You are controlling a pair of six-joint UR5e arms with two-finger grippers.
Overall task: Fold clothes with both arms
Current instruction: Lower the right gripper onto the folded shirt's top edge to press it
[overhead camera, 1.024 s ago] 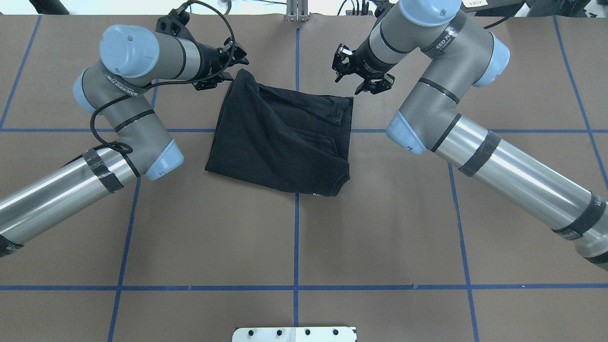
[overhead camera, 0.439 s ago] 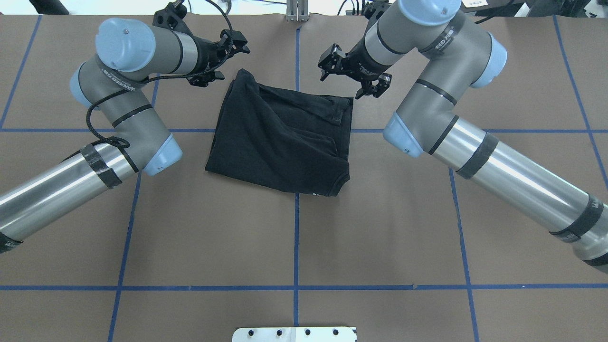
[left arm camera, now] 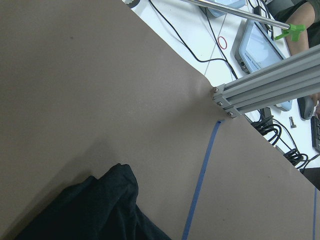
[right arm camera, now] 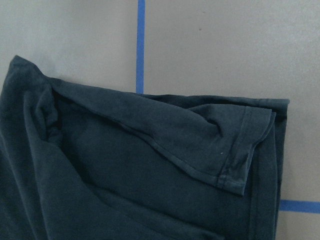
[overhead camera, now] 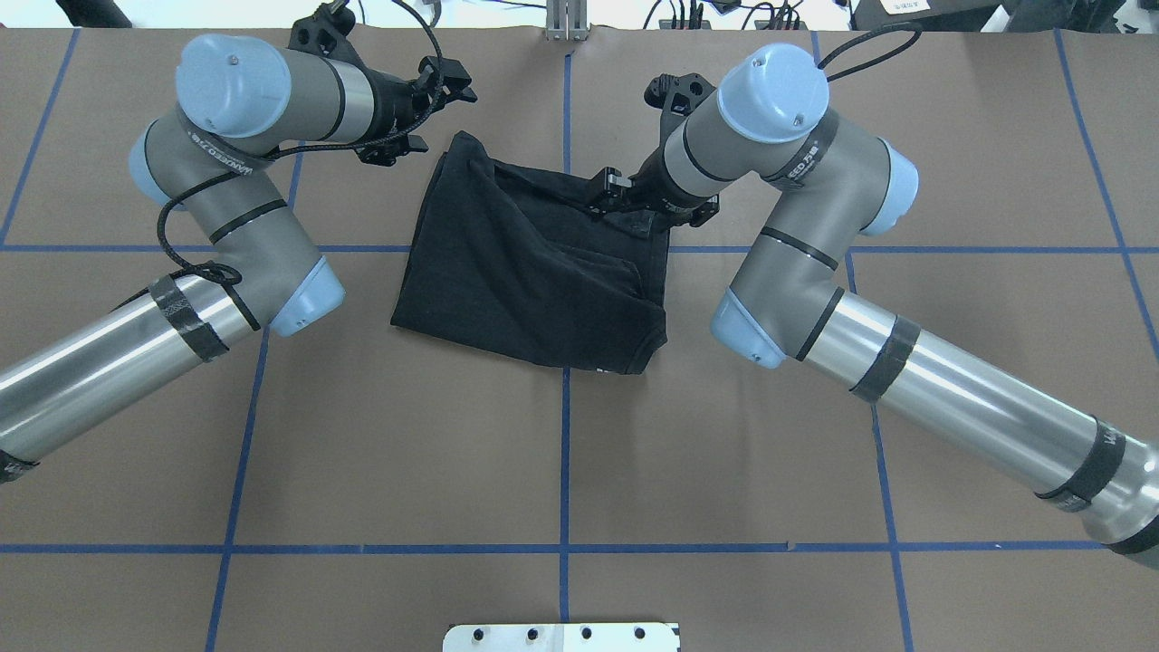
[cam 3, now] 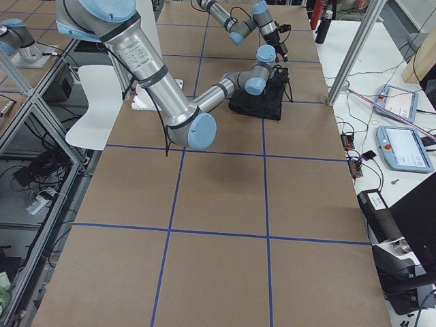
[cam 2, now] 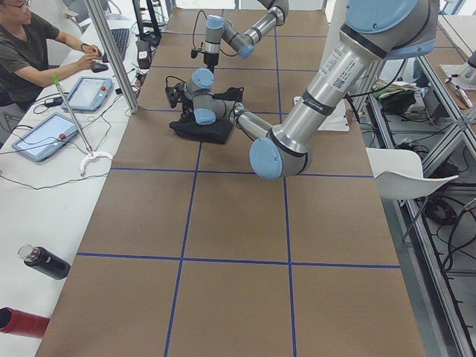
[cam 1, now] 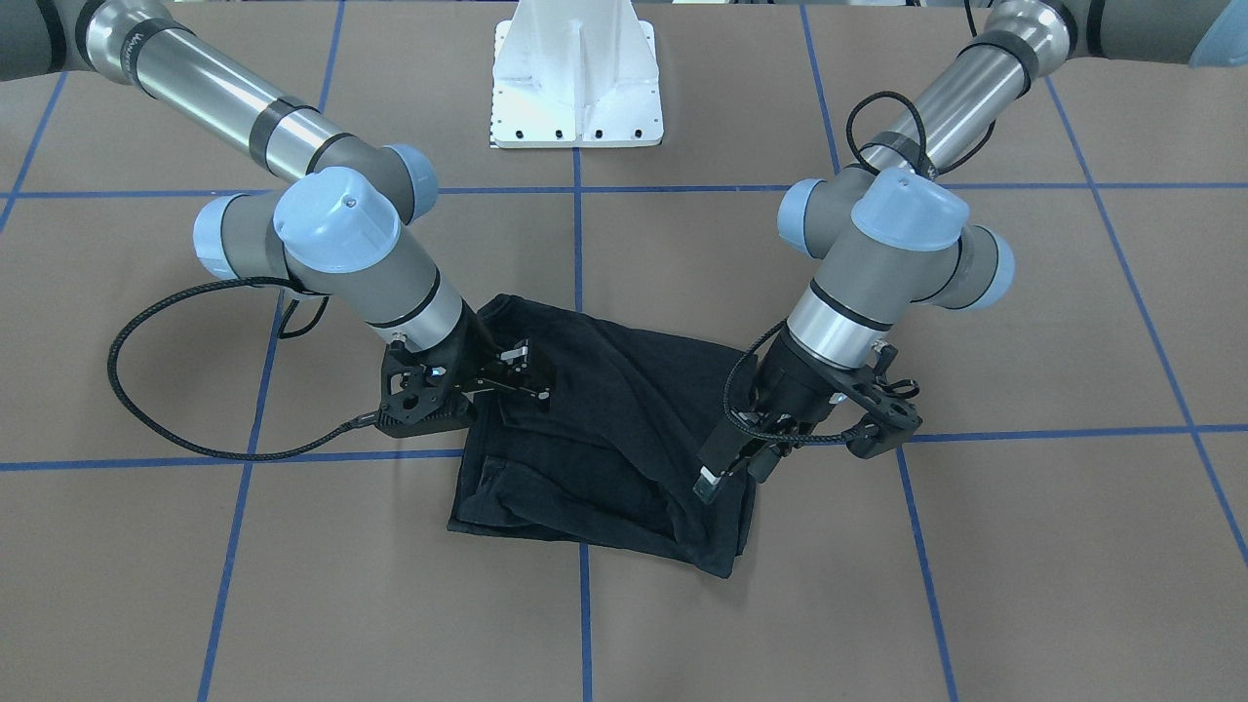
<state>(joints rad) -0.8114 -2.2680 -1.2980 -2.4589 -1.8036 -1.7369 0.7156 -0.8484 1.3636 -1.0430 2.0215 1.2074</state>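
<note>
2 grippers, 1 shirt, and for us it all comes down to the far edge. The black T-shirt lies as a rough folded bundle in the middle of the bench, no logo showing, on the half away from the robot's base. Its far edge runs across the bench from one gripper's side to the other's.

The right gripper hangs close above the far right corner, where a hemmed sleeve flap is folded on top. Its jaws look spread and hold nothing. The left gripper sits off the cloth, just beyond the pointed far left corner, also spread wide and empty.

So the right gripper is the nearer one. Its corner is straight below, while the left gripper would have to come in toward the middle and down. Our guess is a 2-corner pinch comes next, then a fold toward the robot.
</note>
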